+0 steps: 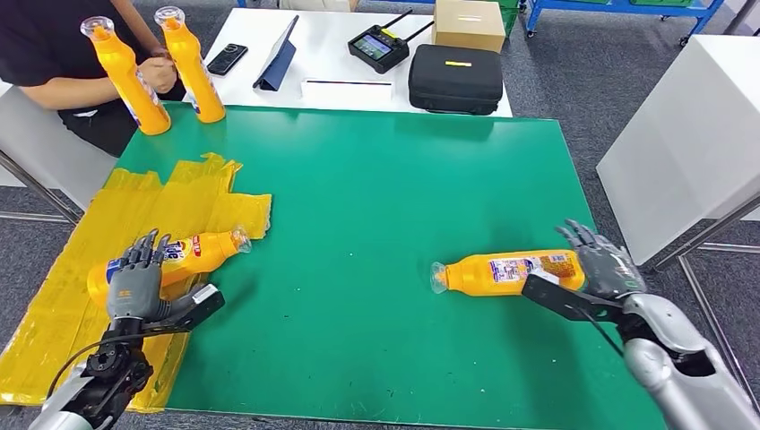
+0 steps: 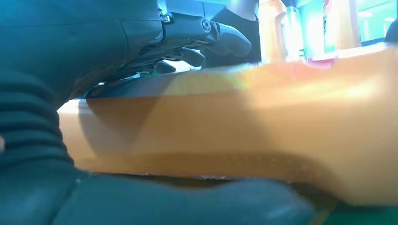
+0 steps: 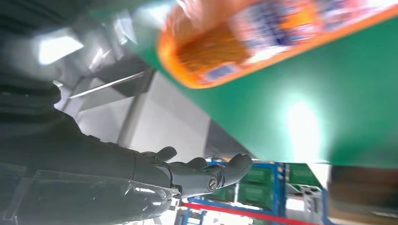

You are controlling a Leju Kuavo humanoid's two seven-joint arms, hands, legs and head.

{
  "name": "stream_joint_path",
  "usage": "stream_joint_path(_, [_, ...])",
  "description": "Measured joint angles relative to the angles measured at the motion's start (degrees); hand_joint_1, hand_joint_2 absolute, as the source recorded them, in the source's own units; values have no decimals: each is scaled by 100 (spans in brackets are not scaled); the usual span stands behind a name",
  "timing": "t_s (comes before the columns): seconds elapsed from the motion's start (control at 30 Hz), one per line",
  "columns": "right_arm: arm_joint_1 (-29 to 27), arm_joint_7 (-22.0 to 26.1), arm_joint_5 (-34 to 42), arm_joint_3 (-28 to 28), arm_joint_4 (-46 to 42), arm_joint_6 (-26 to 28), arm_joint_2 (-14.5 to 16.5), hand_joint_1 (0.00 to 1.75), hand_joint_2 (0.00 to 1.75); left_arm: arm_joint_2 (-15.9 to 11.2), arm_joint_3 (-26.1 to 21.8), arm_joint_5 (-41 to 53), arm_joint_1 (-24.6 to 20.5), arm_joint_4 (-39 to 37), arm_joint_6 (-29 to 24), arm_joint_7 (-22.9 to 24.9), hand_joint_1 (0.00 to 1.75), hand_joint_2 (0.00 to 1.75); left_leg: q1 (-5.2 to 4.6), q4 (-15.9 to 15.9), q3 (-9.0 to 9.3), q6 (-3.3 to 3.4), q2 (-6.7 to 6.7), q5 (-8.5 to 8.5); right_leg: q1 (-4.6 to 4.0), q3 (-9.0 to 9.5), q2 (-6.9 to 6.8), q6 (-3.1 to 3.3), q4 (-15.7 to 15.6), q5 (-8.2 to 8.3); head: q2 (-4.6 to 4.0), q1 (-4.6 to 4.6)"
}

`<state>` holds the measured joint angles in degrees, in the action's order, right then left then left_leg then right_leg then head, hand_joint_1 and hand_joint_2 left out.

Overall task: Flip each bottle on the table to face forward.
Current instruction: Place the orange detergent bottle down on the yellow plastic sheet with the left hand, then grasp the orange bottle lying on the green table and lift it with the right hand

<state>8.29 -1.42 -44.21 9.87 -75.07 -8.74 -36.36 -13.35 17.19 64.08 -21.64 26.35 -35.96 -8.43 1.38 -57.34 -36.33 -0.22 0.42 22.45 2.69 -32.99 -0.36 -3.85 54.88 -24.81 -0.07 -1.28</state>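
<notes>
Two orange bottles lie on their sides on the green table [image 1: 376, 179]. The left bottle [image 1: 193, 253] rests on a yellow plastic sheet [image 1: 179, 202], cap pointing right. My left hand [image 1: 134, 279] grips its base end, fingers over the top and thumb on the near side; in the left wrist view the bottle [image 2: 263, 126] sits between fingers [image 2: 206, 35] and thumb. The right bottle [image 1: 502, 271] lies cap to the left. My right hand [image 1: 602, 262] is at its base end, fingers spread and apart from the bottle [image 3: 263, 37] in the right wrist view.
At the back left two more orange bottles [image 1: 125, 81] [image 1: 193, 67] stand upright in front of a person. A white table behind carries a black case [image 1: 455, 79], a cardboard box [image 1: 468, 22], a controller [image 1: 378, 45], a tablet [image 1: 278, 54] and a phone [image 1: 226, 59]. A white cabinet [image 1: 690, 134] stands to the right.
</notes>
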Motion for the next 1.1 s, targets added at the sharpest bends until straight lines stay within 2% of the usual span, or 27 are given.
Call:
stream_joint_path(0.07, [6, -17, -3, -18, 28, -98, -144, 0, 175, 2, -107, -732, 53, 84, 69, -593, 0, 0, 0, 0, 1, 3, 2, -2, 0, -1, 0, 0, 0, 0, 0, 0])
stream_joint_path(0.17, [8, -62, -30, -23, 78, -149, -274, 0, 175, 12, -386, -2215, 169, 409, 540, -1661, 0, 0, 0, 0, 2, 8, 1, -6, 0, -1, -3, -1, -1, 0, 0, 1])
stream_joint_path(0.27, [14, -99, -55, 8, 141, -153, -334, 0, 175, 17, -591, -3544, 363, 1096, 1250, -2150, 0, 0, 0, 0, 0, 9, 1, -7, 0, 0, -2, -3, -1, 2, 0, 1])
stream_joint_path(0.37, [43, -105, -85, 91, 258, -149, -340, 0, 175, 17, -639, -4362, 583, 1954, 1730, -2123, 0, 0, 0, 0, -4, 9, 1, -7, 0, -3, 0, -7, 0, 5, 0, 1])
stream_joint_path(0.5, [75, -105, -104, 211, 386, -137, -332, 0, 175, 17, -640, -4577, 737, 2717, 1833, -2024, 0, 0, -2, -1, -8, 10, 0, -7, 2, -5, -2, -8, 0, 6, 0, 0])
stream_joint_path(0.77, [170, -82, -118, 376, 549, -124, -305, 0, 175, 15, -640, -4801, 884, 3281, 1880, -2170, 0, 0, -2, 0, -16, 10, 1, -7, 1, -13, 0, -8, 0, 5, 0, -1])
stream_joint_path(0.93, [548, 95, -148, 664, 990, -69, -112, 0, 175, 7, -589, -5124, 1002, 3807, 2137, -2169, 0, 0, -2, 0, -17, 11, 6, -9, 2, -16, 2, -9, 0, 6, 0, 1])
stream_joint_path(1.1, [949, 286, -133, 1088, 1667, 213, 174, 0, 175, -50, -477, -5609, 1145, 4296, 2334, -2231, 0, 0, -1, -1, -18, 11, 6, -9, 1, -16, 2, -9, 1, 7, 0, 0])
